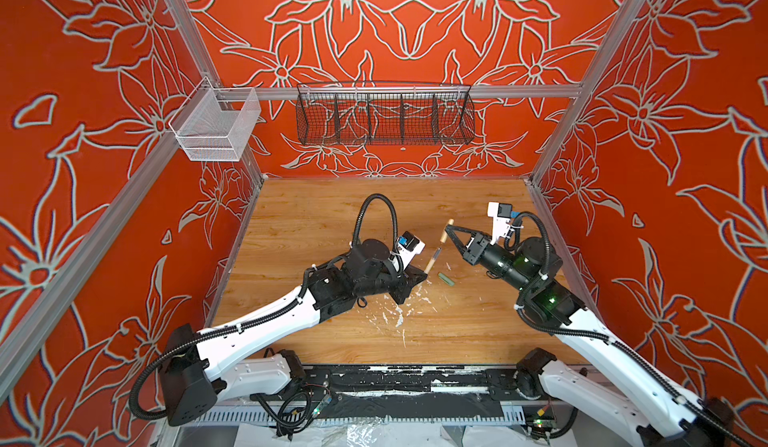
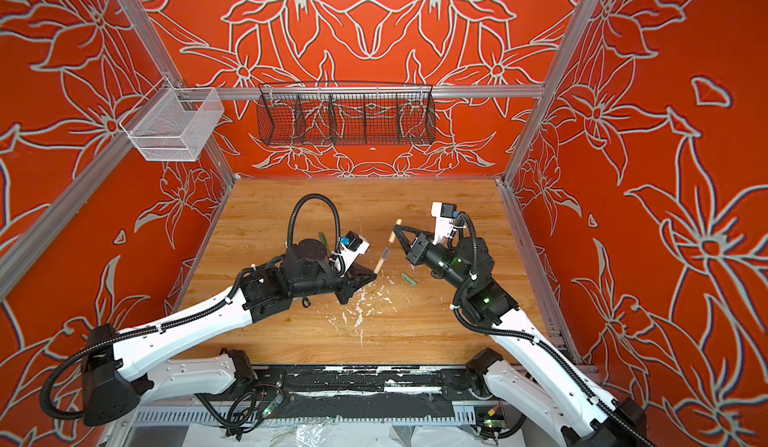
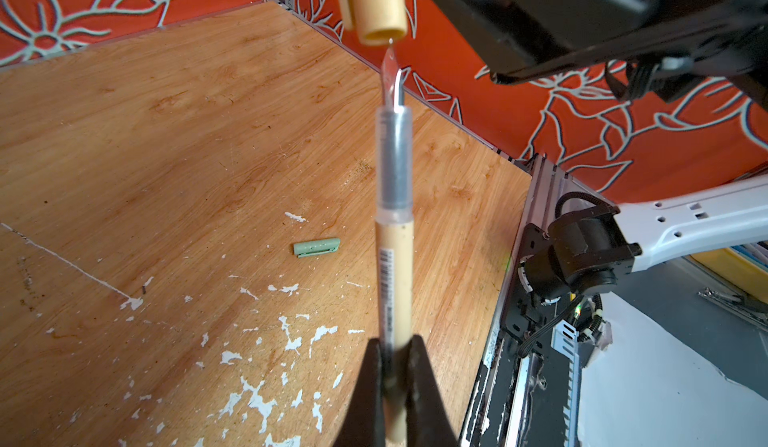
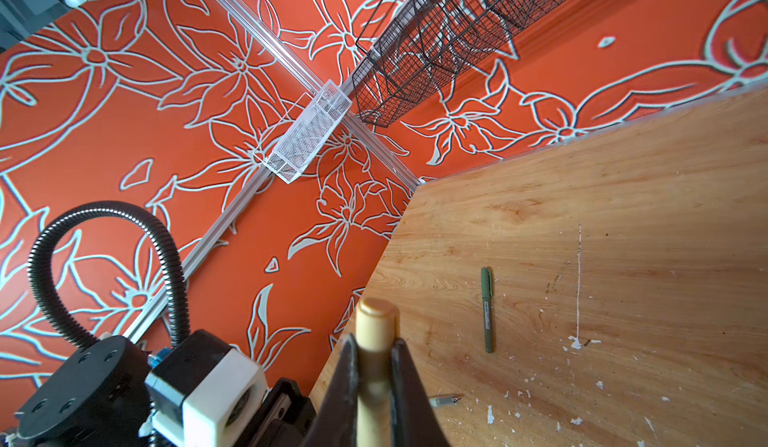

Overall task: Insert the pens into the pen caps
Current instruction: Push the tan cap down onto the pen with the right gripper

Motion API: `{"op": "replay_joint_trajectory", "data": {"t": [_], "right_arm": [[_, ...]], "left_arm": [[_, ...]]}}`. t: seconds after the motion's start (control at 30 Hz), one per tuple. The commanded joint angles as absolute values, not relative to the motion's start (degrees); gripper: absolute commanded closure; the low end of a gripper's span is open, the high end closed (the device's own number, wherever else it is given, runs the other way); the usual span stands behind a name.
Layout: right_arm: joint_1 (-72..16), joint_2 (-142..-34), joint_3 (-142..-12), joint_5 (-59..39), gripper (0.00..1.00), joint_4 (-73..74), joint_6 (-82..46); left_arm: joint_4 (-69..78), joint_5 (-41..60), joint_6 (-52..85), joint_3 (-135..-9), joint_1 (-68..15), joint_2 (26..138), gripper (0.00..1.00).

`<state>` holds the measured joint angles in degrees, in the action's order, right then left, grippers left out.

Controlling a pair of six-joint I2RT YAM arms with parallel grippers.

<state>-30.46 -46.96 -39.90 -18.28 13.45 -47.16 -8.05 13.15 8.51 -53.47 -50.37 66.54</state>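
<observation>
The tan pen point(image 3: 395, 258) is in the air over the middle of the counter point(image 1: 311, 216), pinched at its back end by the left gripper point(image 3: 395, 349), whose jaws are closed on the barrel. Its clear grip section and metal nib point away from that gripper toward the tan cap point(image 3: 374, 4). In the left wrist view the nib tip sits right at the rim of the cap's open mouth and is not inside. The right gripper point(image 4: 374, 349) has its jaws clamped on the cap, with the rounded closed end sticking out past them. In both top views pen point(image 1: 432, 260) and cap point(image 1: 447, 228) lie nearly in one line between the two arms.

On the counter just beside them lies a pale green cap point(image 1: 446, 279) among white paint flecks point(image 1: 399, 316). A dark green pen point(image 4: 487, 310) lies flat farther off, beyond the left arm. A black wire basket point(image 1: 384, 118) and a white mesh basket point(image 1: 216, 129) hang on the rails above.
</observation>
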Motion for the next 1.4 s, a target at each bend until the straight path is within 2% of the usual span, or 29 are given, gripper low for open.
{"op": "replay_joint_trajectory", "data": {"t": [0.0,1.37], "right_arm": [[-30.48,-45.77,-41.46,-18.14,1.0,13.65,-47.13],[-32.41,-45.56,-38.98,-19.67,1.0,13.08,-48.04]], "left_arm": [[-7.73,13.56,7.47,-54.87,-50.71,66.94,1.0],[-7.83,13.44,7.03,-55.63,-50.71,67.32,1.0]]}}
